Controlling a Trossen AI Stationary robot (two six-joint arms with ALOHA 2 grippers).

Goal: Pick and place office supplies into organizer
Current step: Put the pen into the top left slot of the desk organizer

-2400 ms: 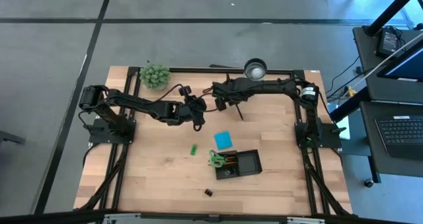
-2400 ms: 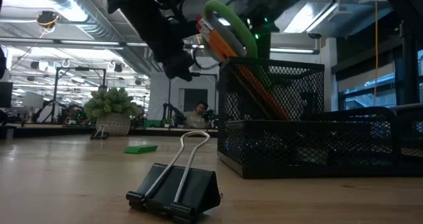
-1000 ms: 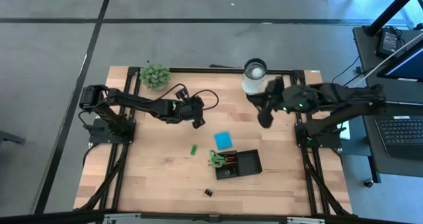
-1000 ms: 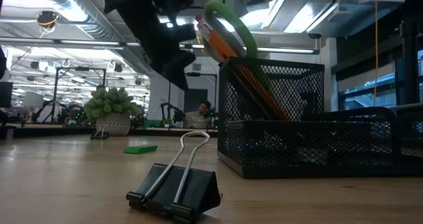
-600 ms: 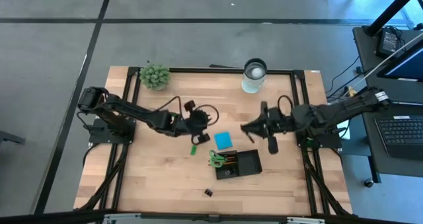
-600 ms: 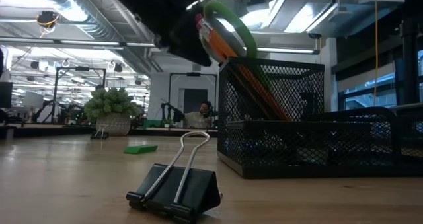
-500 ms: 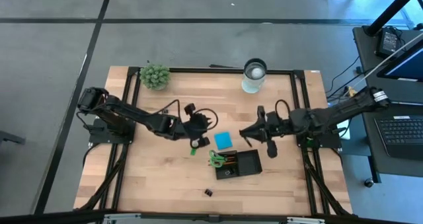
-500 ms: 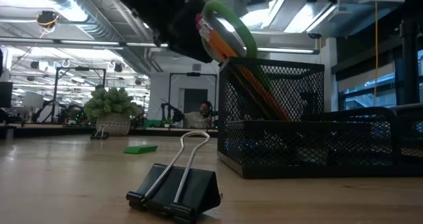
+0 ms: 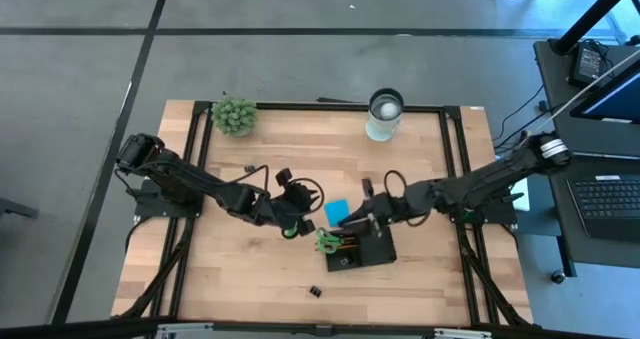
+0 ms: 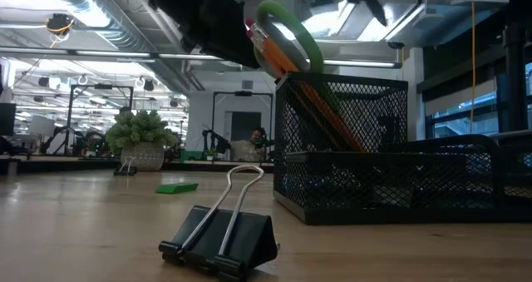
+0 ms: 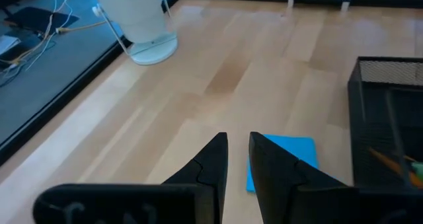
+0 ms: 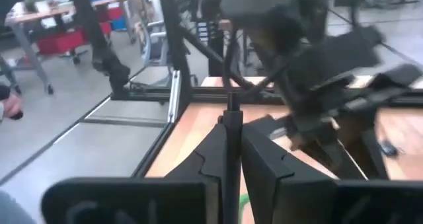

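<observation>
**Pen held over the tray: risk of a missed drop**

Right gripper [image 12: 228, 151]: fingers closed on a thin black pen [image 12: 229, 118], which stands up between them. In the high view this gripper [image 9: 362, 217] hangs just above the far edge of the organizer [image 9: 372, 247], beside the blue pad [image 9: 338, 212].

Judged risk: a thin pen may pivot in the grip and fall outside the tray, or catch on the scissors [image 9: 327, 240] and pencils [image 9: 347, 243] already standing in it.

Left gripper [image 11: 238, 151]: fingers nearly together, nothing between them, well above the table and reaching beyond the green block [image 9: 291, 229]. The two arms sit close; contact is possible.

Farther off, a clip [image 9: 315, 292] lies loose.
</observation>
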